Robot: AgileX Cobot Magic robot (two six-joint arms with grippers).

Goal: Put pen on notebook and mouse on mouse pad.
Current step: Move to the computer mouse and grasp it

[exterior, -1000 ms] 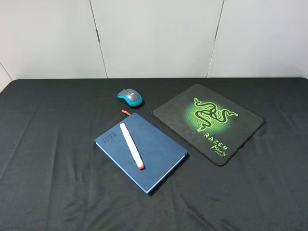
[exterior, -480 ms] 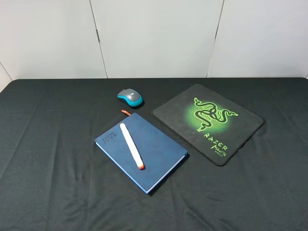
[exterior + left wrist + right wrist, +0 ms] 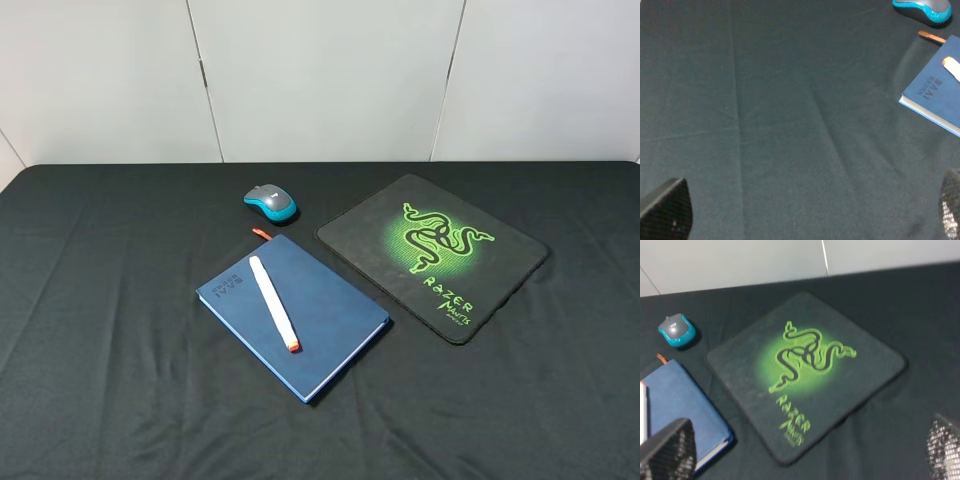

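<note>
The white pen [image 3: 273,302] lies diagonally on the dark blue notebook [image 3: 325,322], its orange-red tip toward the table's front. Behind the notebook, the grey and turquoise mouse [image 3: 270,202] sits on the black cloth, left of the black mouse pad [image 3: 505,252] with its green snake logo. Neither arm shows in the high view. My left gripper [image 3: 807,210] is open over bare cloth, well left of the notebook [image 3: 935,97] and mouse [image 3: 925,9]. Open too, my right gripper [image 3: 805,450] hovers high up, well short of the mouse pad [image 3: 867,367], with the mouse [image 3: 676,330] far off.
A black cloth [image 3: 110,300] covers the whole table. A pale panelled wall [image 3: 320,80] rises behind its far edge. The notebook's orange ribbon [image 3: 261,233] pokes out toward the mouse.
</note>
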